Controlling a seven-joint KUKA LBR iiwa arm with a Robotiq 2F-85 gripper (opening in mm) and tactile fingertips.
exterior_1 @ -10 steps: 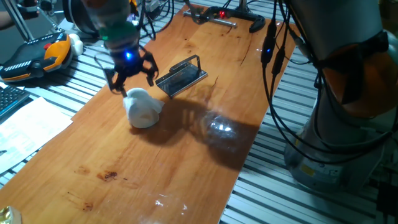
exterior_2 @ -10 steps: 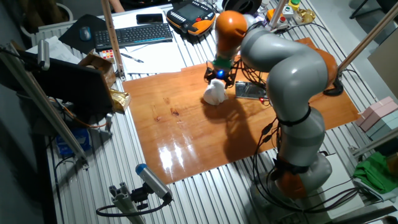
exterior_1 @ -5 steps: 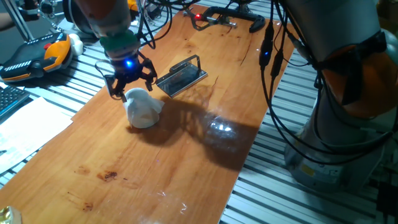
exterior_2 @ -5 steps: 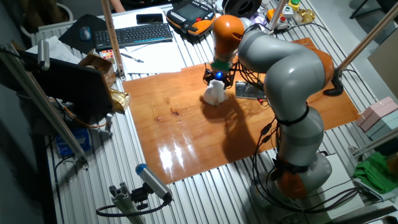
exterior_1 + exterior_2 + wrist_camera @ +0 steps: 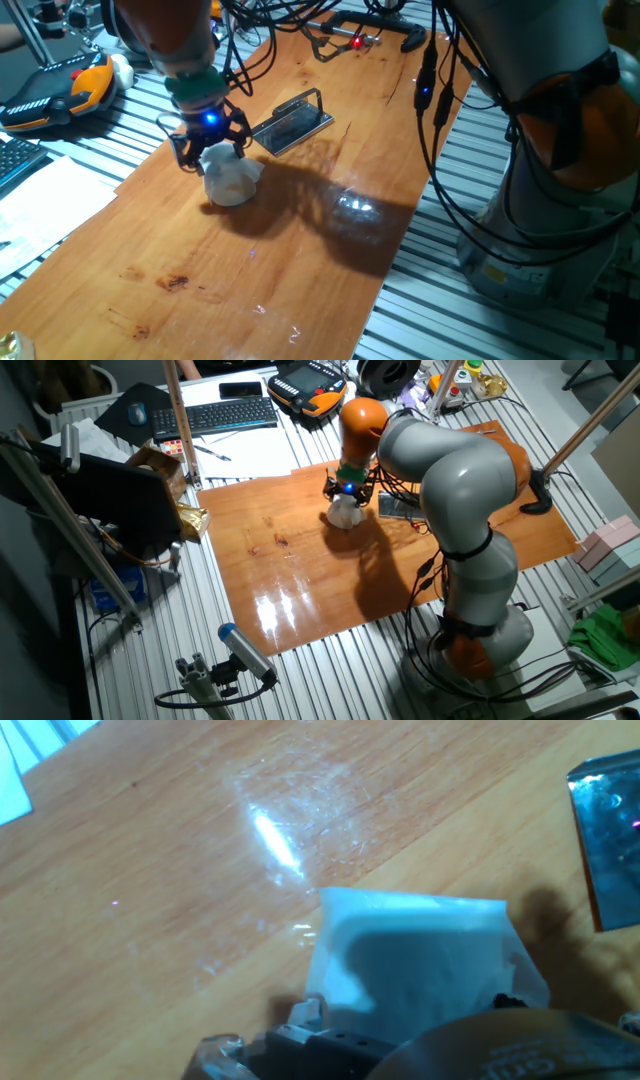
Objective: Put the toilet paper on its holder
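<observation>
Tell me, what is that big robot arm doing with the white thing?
The arm has its gripper right over the toilet paper, which sits on the wooden table. Its fingers are spread around the top of the roll, but it is not lifted. The holder, a small dark metal plate with a bar, lies just beside it with nothing on it.

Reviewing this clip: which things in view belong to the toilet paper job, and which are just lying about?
Belongs to the job:
toilet paper, lying on the table
holder, beside the roll
gripper, straddling the roll's top

Just lying about:
black clamp at the table's far end
keyboard
orange handheld controller
papers
</observation>
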